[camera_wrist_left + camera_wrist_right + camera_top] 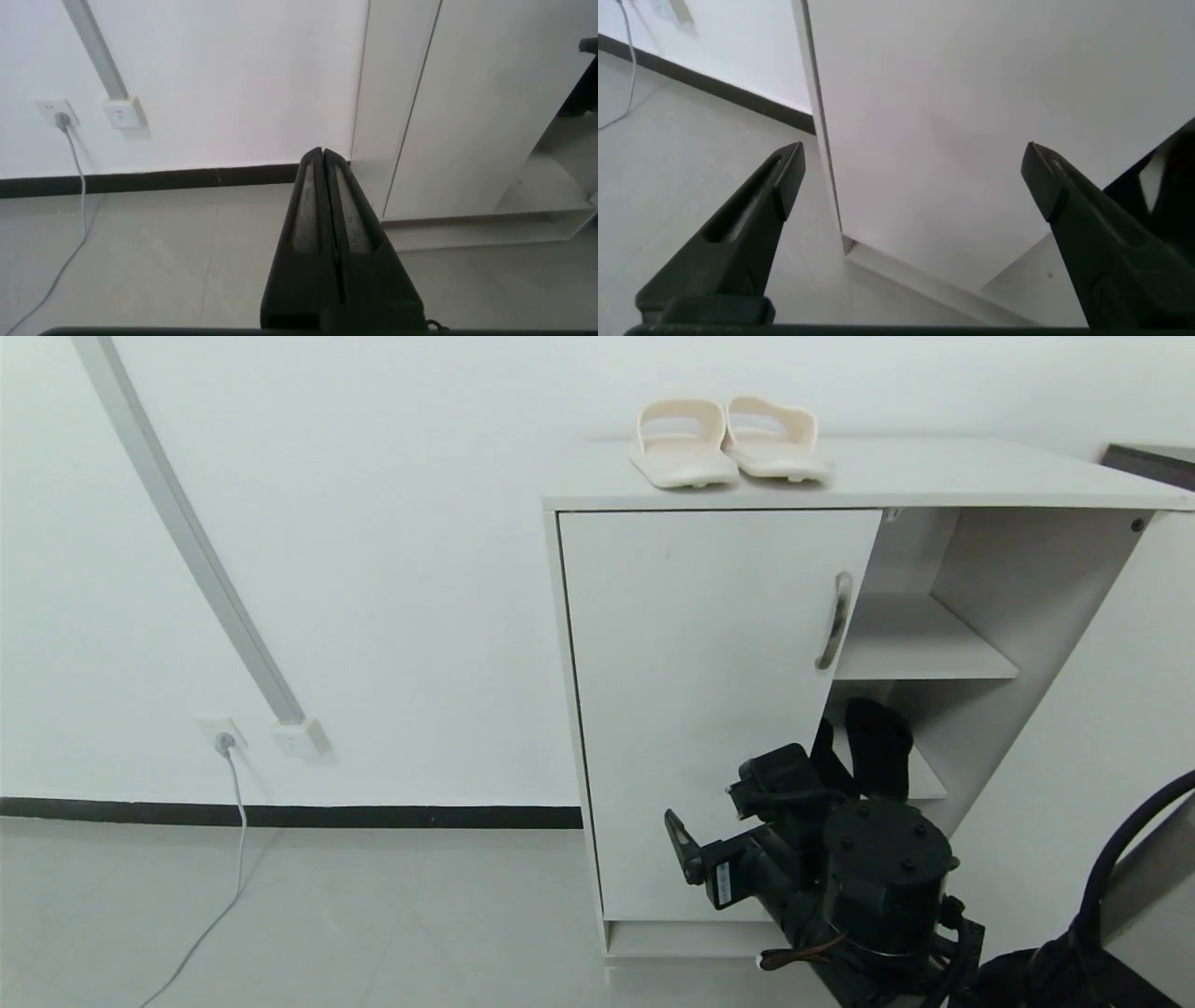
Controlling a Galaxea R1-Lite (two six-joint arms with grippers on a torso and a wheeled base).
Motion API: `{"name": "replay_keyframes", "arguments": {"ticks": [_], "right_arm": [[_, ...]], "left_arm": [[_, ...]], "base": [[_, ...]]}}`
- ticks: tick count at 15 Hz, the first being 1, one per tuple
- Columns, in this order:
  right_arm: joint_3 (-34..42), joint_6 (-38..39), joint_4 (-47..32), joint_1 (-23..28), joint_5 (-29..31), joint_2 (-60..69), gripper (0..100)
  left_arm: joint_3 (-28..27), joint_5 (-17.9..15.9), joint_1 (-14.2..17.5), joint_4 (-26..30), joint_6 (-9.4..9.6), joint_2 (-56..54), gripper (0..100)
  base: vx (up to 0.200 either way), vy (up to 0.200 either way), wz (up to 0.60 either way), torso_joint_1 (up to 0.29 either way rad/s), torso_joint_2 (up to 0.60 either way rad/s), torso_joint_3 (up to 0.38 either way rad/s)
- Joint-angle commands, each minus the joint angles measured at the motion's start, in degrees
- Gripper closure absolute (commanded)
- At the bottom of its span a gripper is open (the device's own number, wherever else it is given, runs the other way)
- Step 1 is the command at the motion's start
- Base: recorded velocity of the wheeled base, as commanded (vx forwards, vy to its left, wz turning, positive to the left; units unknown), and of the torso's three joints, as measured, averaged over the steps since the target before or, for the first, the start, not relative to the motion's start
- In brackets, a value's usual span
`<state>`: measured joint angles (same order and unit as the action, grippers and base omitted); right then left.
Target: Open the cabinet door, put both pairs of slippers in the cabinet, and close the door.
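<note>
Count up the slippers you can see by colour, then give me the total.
Cream slippers: 2, on top of the cabinet
Black slippers: at least 1, on the lower shelf inside, partly hidden
Total: at least 3

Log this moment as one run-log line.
right door open | left door shut | cream slippers on cabinet top | black slippers on lower shelf | left gripper shut | right gripper open, facing left door
</note>
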<state>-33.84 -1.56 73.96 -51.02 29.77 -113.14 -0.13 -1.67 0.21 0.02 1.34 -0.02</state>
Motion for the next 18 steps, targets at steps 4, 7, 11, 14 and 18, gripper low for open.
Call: {"name": "replay_keyframes", "arguments": {"ticks": [4, 7, 11, 14, 18], "right_arm": [[-0.08, -0.02, -0.04, 0.13, 0.03, -0.15, 0], [0.00, -0.11, 0.04, 0.13, 0.03, 0.11, 0], [0.00, -0.02, -0.04, 0.13, 0.03, -0.24, 0], [0.00, -0.02, -0.04, 0.13, 0.03, -0.33, 0], [-0.08, -0.02, -0.04, 0.13, -0.06, -0.59, 0]], "left_arm": [[0.05, 0.00, -0.03, 0.06, 0.07, 0.02, 100], [0.05, 0.00, -0.03, 0.06, -0.02, 0.02, 100], [0.05, 0.00, -0.03, 0.06, -0.02, 0.02, 100], [0.05, 0.00, -0.03, 0.06, -0.02, 0.02, 100], [0.05, 0.00, -0.03, 0.06, -0.02, 0.02, 100]], "base": [[0.000, 0.000, 0.00, 0.089, -0.48, -0.347], [0.000, 0.000, 0.00, 0.134, -0.46, -0.326], [0.000, 0.000, 0.00, 0.163, -0.47, -0.320], [0.000, 0.000, 0.00, 0.189, -0.50, -0.313], [0.000, 0.000, 0.00, 0.211, -0.52, -0.315]]}}
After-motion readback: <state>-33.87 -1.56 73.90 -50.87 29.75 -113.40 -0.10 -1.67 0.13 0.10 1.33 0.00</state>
